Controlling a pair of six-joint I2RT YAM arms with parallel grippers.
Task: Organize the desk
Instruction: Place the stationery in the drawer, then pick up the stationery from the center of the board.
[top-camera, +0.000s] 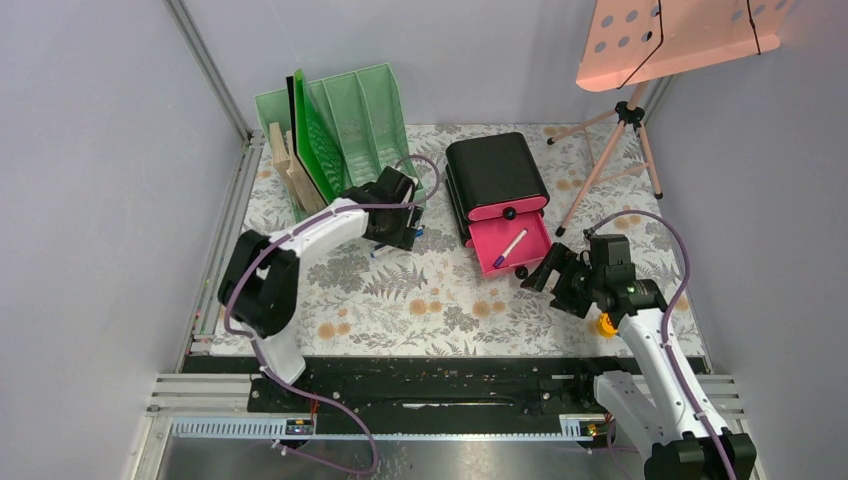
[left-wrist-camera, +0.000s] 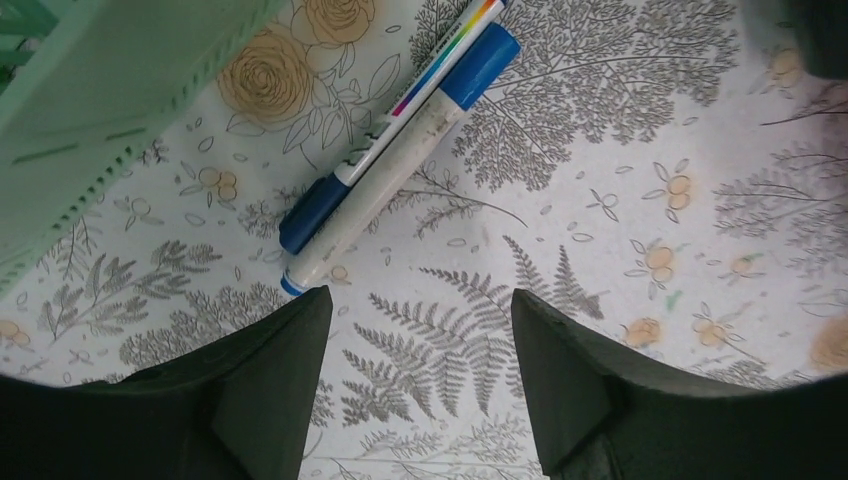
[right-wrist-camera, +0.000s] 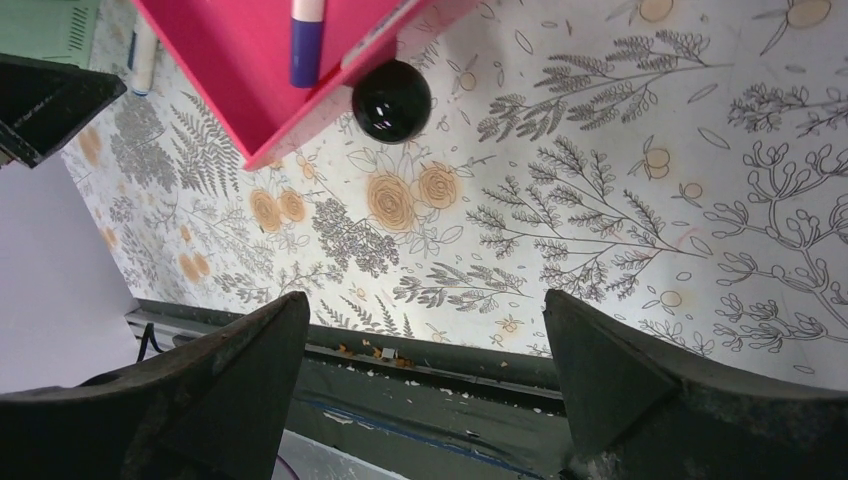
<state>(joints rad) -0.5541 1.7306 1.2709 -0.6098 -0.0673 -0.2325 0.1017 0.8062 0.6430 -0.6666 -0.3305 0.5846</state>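
Note:
The desk (top-camera: 400, 295) is covered by a pale cloth with grey ferns and orange flowers. My left gripper (top-camera: 398, 232) is low over it beside the mint-green file rack (top-camera: 350, 120). In the left wrist view the gripper (left-wrist-camera: 415, 300) is open and empty. Two white markers with blue caps (left-wrist-camera: 400, 150) lie side by side just ahead of its left fingertip (left-wrist-camera: 305, 310). My right gripper (top-camera: 545, 275) is open and empty in front of the open pink drawer (top-camera: 512, 258). That drawer holds a purple pen (right-wrist-camera: 306, 40).
The black drawer box (top-camera: 495, 172) stands at mid back, and its black knob (right-wrist-camera: 391, 100) shows in the right wrist view. The rack holds wooden boards and a green folder. A tripod (top-camera: 620, 150) with a pink perforated board stands back right. A yellow object (top-camera: 604, 325) lies by my right arm. A black rail (top-camera: 430, 375) runs along the near edge.

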